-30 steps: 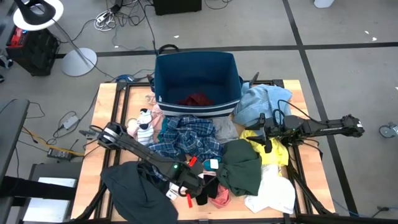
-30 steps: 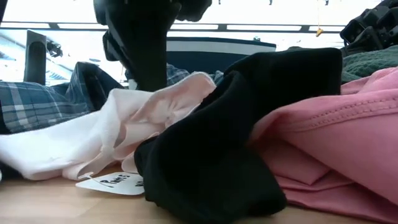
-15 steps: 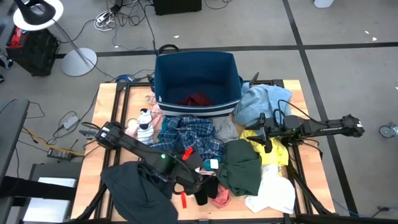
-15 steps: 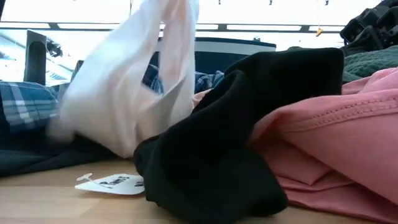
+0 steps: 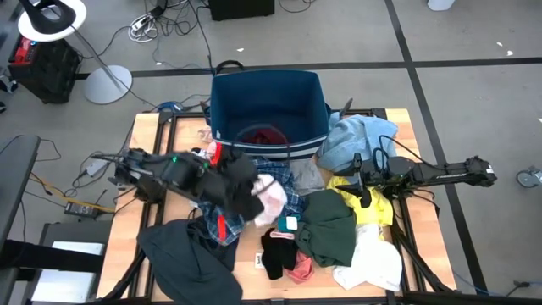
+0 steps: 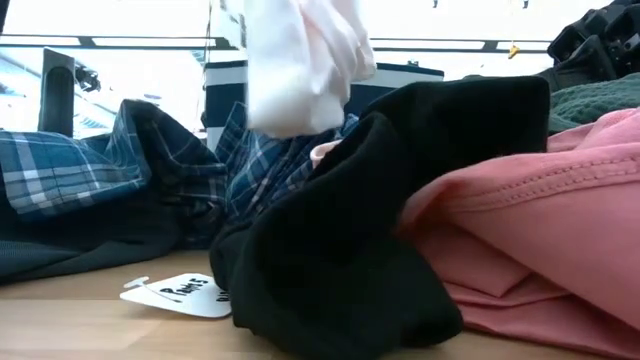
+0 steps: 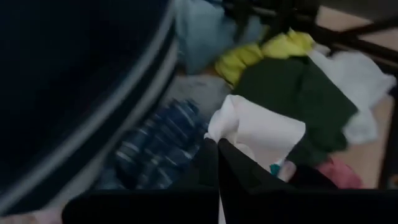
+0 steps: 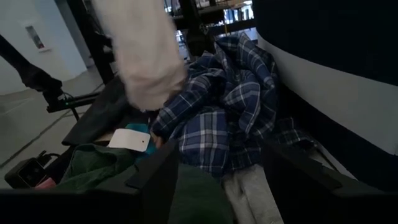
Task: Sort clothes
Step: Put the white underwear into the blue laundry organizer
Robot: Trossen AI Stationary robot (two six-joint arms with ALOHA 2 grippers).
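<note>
My left gripper (image 5: 256,195) is shut on a pale pink-white garment (image 5: 273,200), held high over the blue plaid shirt (image 5: 254,174) just in front of the navy bin (image 5: 269,102). The garment also hangs in the low view (image 6: 300,60) and the right wrist view (image 8: 146,56). A maroon piece (image 5: 265,135) lies in the bin. The black (image 5: 275,250), pink (image 5: 301,269), dark green (image 5: 330,229), yellow (image 5: 373,207), white (image 5: 373,263), light blue (image 5: 356,135) and dark grey (image 5: 182,254) clothes lie on the table. My right gripper (image 5: 360,182) rests open at the right. My left gripper pinches a bunched upper part of the pale garment (image 7: 229,132) between its two shut fingers (image 7: 208,165). The fingers come slanting down from the table's left. The cloth hangs slack below them, clear of the plaid shirt and the table.
A paper tag (image 6: 180,293) lies on the bare wood by the near edge, next to the black garment (image 6: 330,270). The bin's striped wall (image 8: 323,74) stands close beside my right gripper (image 8: 217,186). Clothes cover most of the table's middle and right.
My left gripper has risen from the near edge and swung toward the far edge and the bin. The pale garment, which lay beside the black one, has come up with it, lifted clear and hanging. The plaid shirt behind it now shows in the low view.
</note>
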